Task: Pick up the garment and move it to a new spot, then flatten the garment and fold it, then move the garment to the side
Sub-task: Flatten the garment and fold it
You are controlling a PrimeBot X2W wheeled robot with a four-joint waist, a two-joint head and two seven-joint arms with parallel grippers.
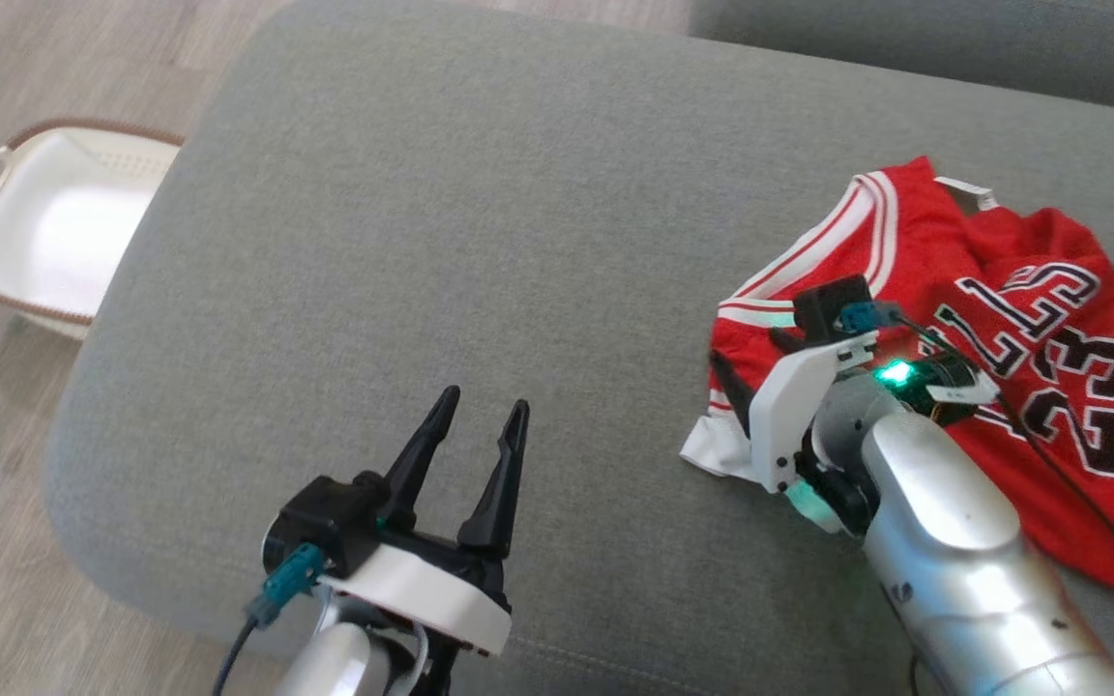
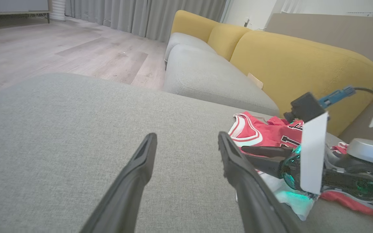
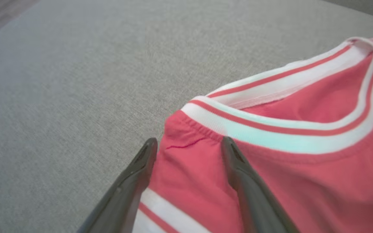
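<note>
The garment [image 1: 915,242] is a red jersey with white trim and black lettering, lying rumpled on the right side of the grey cushion [image 1: 480,213]. My right gripper [image 1: 746,350] is open at the jersey's left edge. In the right wrist view its fingers [image 3: 189,142] straddle a red corner of the jersey [image 3: 303,181] just below the striped band, with nothing pinched. My left gripper [image 1: 484,398] stands open over bare cushion to the left, well apart from the jersey [image 2: 254,132]. From its own wrist camera, the left gripper [image 2: 187,136] holds nothing.
A white basket [image 1: 54,222] with a brown rim stands on the wood floor off the cushion's left edge. A second grey cushion [image 2: 206,77] and yellow sofa backs [image 2: 287,61] lie beyond. Bare grey cushion stretches left of the jersey.
</note>
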